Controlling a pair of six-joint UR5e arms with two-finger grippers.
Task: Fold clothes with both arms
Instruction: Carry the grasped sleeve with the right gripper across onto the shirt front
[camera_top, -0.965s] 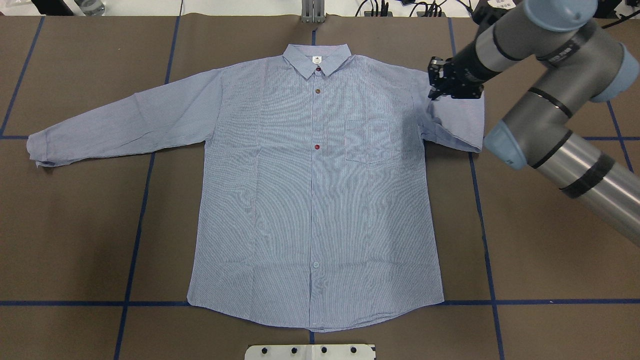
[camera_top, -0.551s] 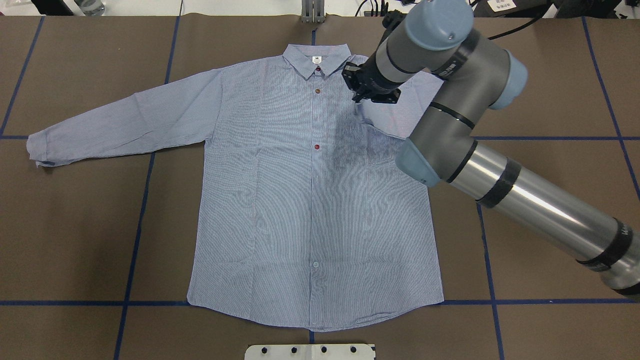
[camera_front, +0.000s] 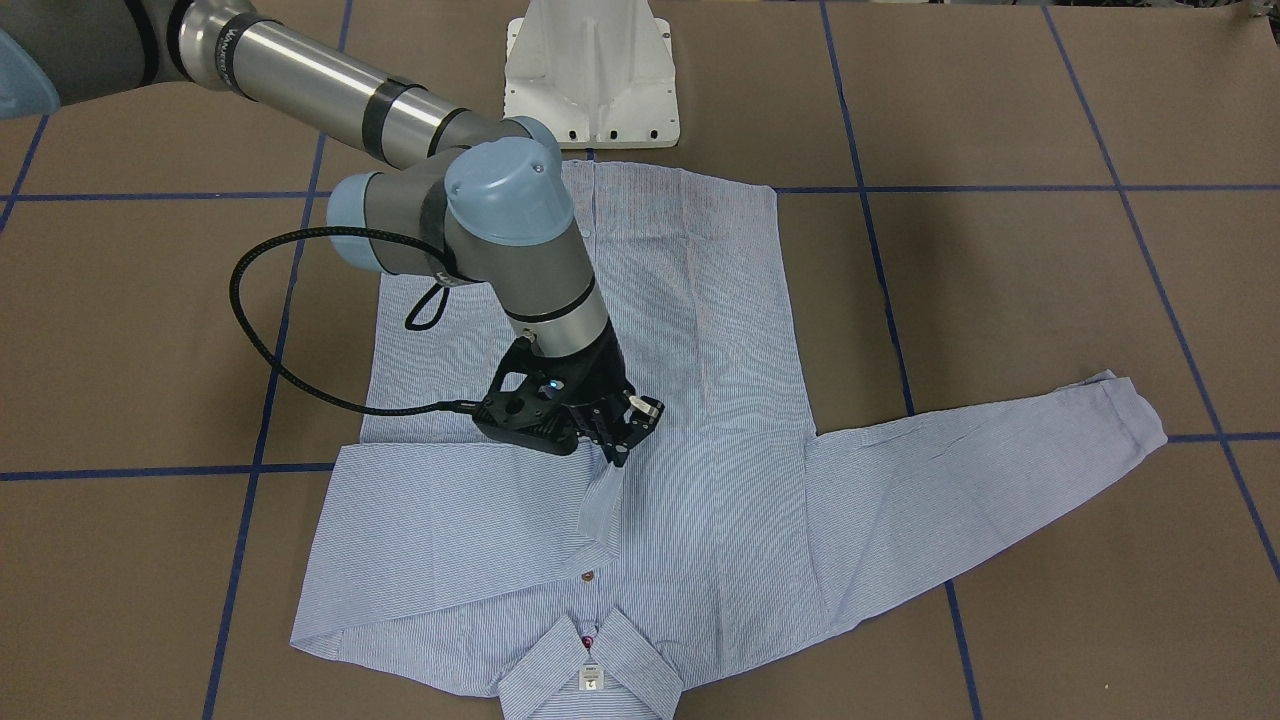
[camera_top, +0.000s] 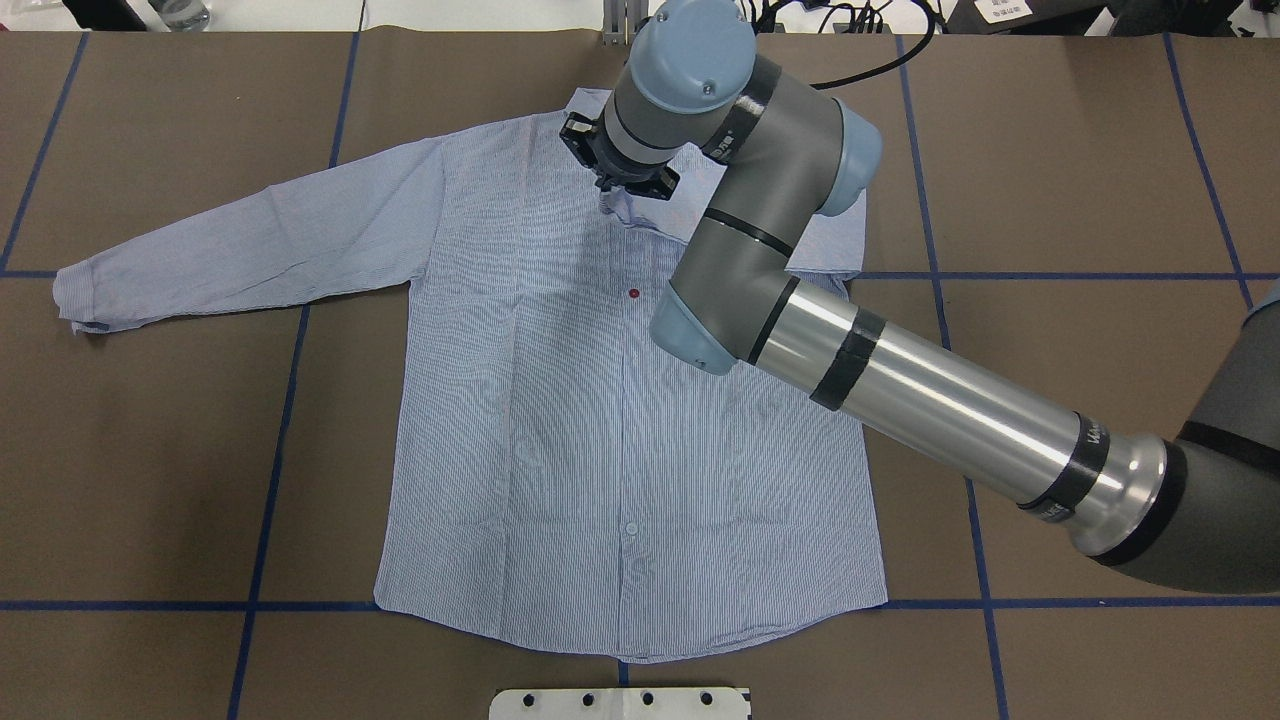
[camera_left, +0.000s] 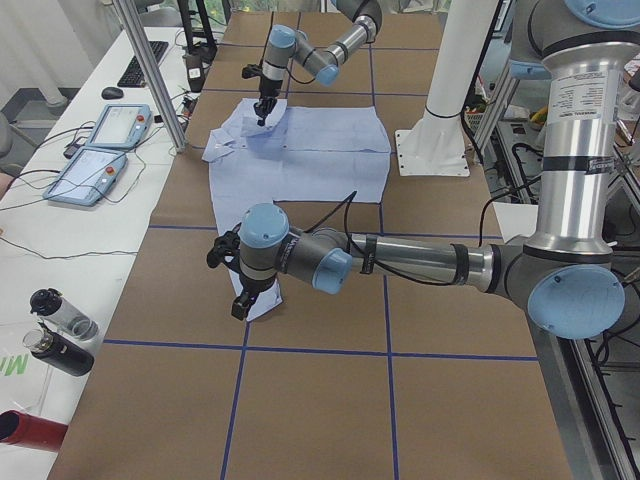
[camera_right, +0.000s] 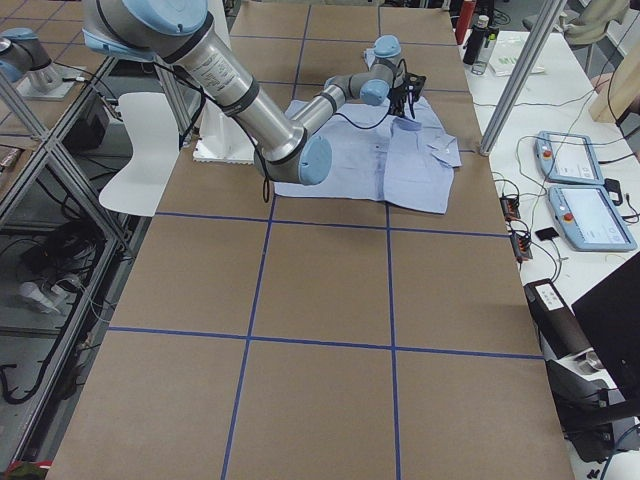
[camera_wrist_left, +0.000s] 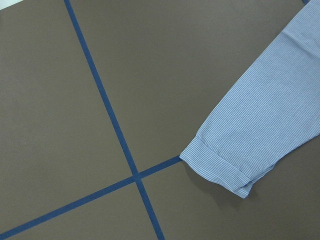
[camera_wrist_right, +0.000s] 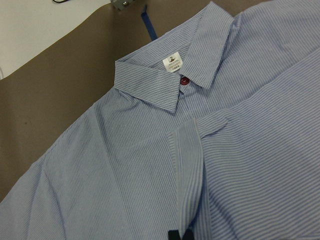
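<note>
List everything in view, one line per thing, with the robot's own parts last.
shirt: one, light blue-and-white pinstripe, flat on the table, one sleeve drawn across the chest.
neck label: one, white, inside the collar.
red buttons: two, red, on the placket.
table: one, brown cover with a blue tape grid.
pedestal base: one, white, by the shirt's hem.
teach pendants: two, blue-grey, on the white side bench.
bottles: three, one black, one clear and one red, on that bench.
right arm: one, silver-grey with light blue caps, over the shirt, jaws shut on the sleeve cuff.
left arm: one, same colours, above the other cuff; jaws' state unclear.
</note>
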